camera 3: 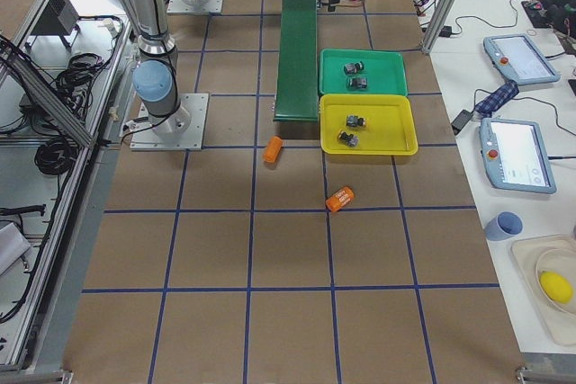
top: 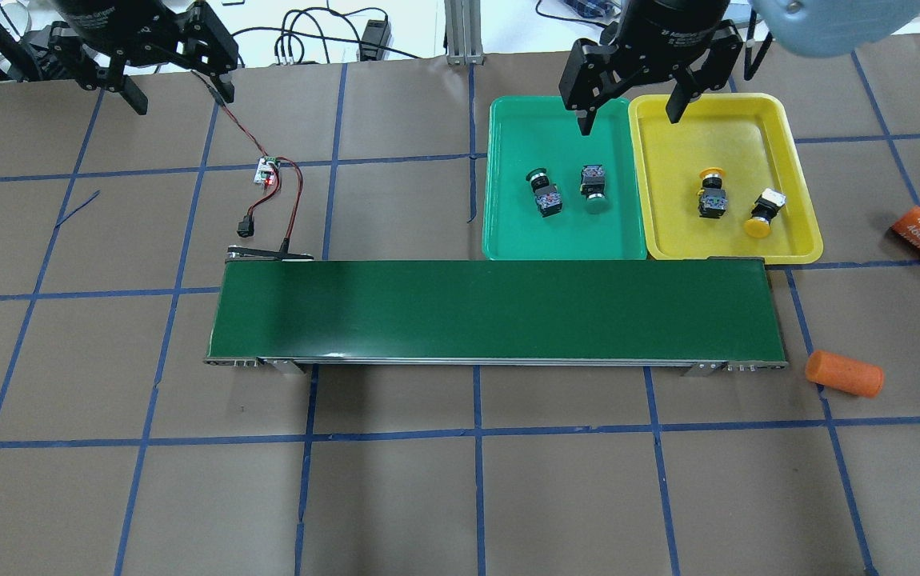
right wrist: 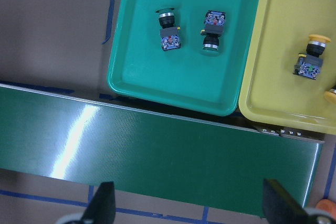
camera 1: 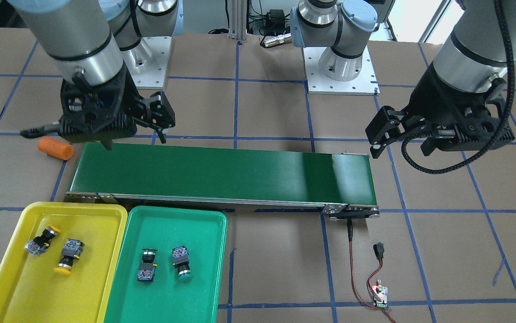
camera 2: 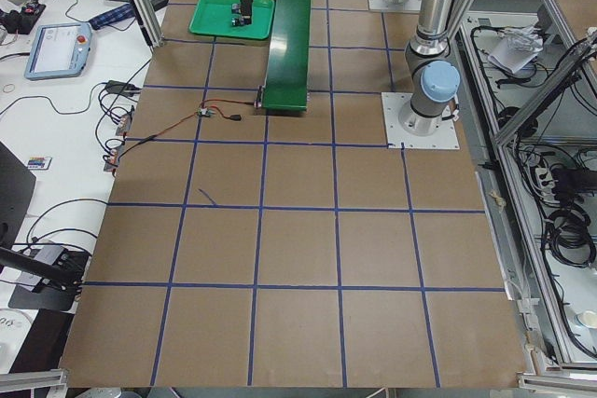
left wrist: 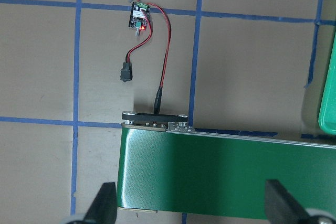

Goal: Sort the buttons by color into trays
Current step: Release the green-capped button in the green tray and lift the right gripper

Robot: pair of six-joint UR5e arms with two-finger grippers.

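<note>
Sideways in glossy round-cornered plastic trays (top: 564, 240): mushroom-capped buttons (top: 544, 194).

Two shallow rectangular trays with rounded corners are set side by side, long edges touching; the green tray (top: 564, 236) is seen on the left of the overhead view, the yellow tray (top: 736, 128) on the right. Two buttons are laid on their sides in each tray, near each other but apart. In the green tray, the left green button (top: 545, 194) is turned with its cap toward the far rim; the right green button (top: 594, 187) has its cap toward the near rim. In the yellow tray, the left yellow button (top: 712, 194) is pointed cap-first at the far rim; the right yellow button (top: 763, 216) is angled, cap toward the near rim.
</note>
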